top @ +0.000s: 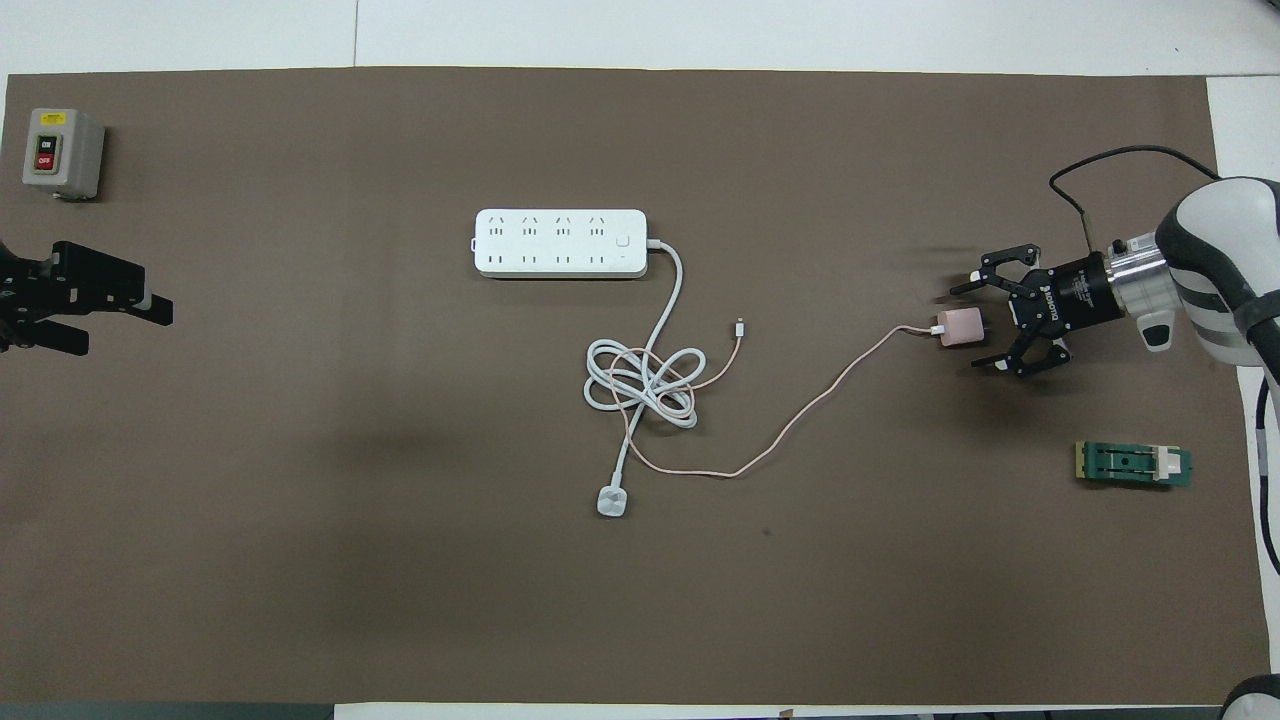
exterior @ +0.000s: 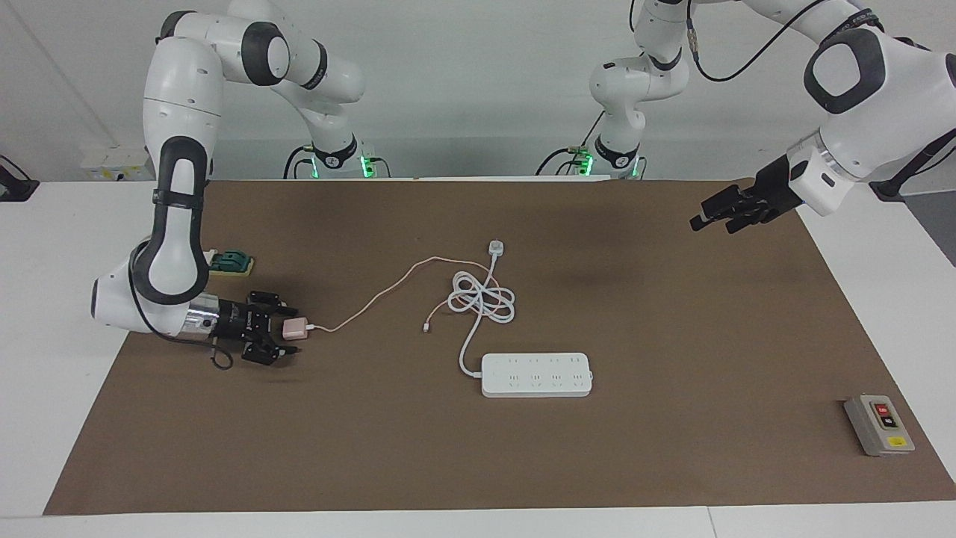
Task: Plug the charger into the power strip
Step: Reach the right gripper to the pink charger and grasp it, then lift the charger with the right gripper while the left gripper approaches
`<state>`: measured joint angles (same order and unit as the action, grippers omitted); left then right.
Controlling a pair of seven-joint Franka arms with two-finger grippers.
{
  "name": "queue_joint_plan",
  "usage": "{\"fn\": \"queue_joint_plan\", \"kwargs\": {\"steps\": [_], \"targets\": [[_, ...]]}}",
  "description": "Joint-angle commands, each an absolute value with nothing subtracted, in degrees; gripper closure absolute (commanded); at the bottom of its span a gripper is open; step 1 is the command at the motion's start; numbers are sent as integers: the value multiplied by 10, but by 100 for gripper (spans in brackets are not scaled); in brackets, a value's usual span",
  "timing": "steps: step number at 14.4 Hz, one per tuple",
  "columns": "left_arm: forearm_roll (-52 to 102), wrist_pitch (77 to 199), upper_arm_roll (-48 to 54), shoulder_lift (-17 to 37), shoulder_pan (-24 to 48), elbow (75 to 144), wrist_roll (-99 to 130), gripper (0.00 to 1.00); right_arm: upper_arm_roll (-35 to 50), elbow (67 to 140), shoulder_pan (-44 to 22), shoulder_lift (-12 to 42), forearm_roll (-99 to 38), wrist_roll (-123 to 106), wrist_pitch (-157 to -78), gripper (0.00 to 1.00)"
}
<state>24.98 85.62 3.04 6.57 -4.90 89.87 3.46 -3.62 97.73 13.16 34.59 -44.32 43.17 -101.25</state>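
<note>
Charger not yet gripped; pick-up and plugging both remain.

The right tool [exterior: 287,332] lies low at the right arm's end of the tabletop [exterior: 672,448], its fingers apart around the charger [exterior: 294,327], which sits flat with its prongs toward the tool and its cable [exterior: 373,300] toward the power strip [exterior: 536,375]. The strip, well apart, lies lengthwise along the tabletop, sockets up. The left tool [exterior: 715,214] moves inward, raised over the left arm's end.

Pale pink charger [exterior: 296,326], white power strip [exterior: 536,374]
</note>
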Motion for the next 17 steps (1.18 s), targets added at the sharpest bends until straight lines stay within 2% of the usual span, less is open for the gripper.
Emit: {"fn": "queue_joint_plan", "kwargs": {"steps": [1,2,7,10,17], "targets": [[295,852,26,83,-47,886,21,0,-33,978,133,358,-459,419,-1036,72],[311,851,26,89,-46,886,10,0,-33,978,133,358,-458,419,-1039,100],[459,852,25,142,-50,887,-25,0,-32,976,119,352,-461,447,-1041,100],[472,854,25,147,-50,892,-25,0,-32,958,95,330,-460,501,-1035,100],[616,838,26,225,-51,904,-192,0,-25,885,22,288,-461,662,-1003,100]]}}
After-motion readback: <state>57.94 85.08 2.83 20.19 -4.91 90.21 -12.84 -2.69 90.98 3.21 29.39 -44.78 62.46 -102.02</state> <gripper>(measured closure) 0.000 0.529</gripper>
